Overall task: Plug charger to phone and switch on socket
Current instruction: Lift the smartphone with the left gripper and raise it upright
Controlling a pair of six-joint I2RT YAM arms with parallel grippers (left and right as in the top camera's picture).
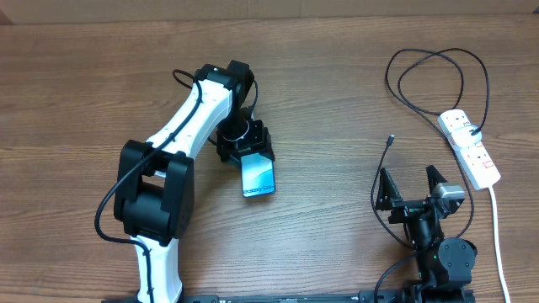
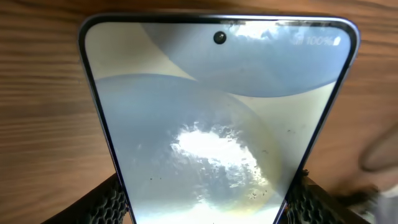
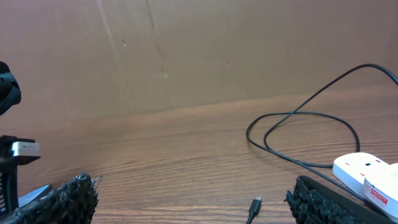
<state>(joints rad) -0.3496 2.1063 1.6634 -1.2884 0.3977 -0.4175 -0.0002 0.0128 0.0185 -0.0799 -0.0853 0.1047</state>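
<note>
The phone [image 1: 258,175] is held above the table, near the table's middle with its blue screen up. It fills the left wrist view [image 2: 211,124]. My left gripper [image 1: 250,153] is shut on the phone's far end, with a finger on each long side [image 2: 205,211]. The charger's black connector tip [image 1: 391,137] lies on the table just beyond my right gripper [image 1: 411,187], which is open and empty. In the right wrist view the tip [image 3: 255,204] lies between the open fingers [image 3: 199,208]. The cable loops [image 1: 438,67] run to the white socket strip [image 1: 470,147] at the right, also seen at the right wrist view's right edge [image 3: 367,177].
The socket's white cord [image 1: 497,227] runs down the right edge of the table. A brown cardboard wall [image 3: 186,56] stands behind the table. The left arm [image 1: 189,118] reaches across the left half of the wooden table [image 1: 337,101].
</note>
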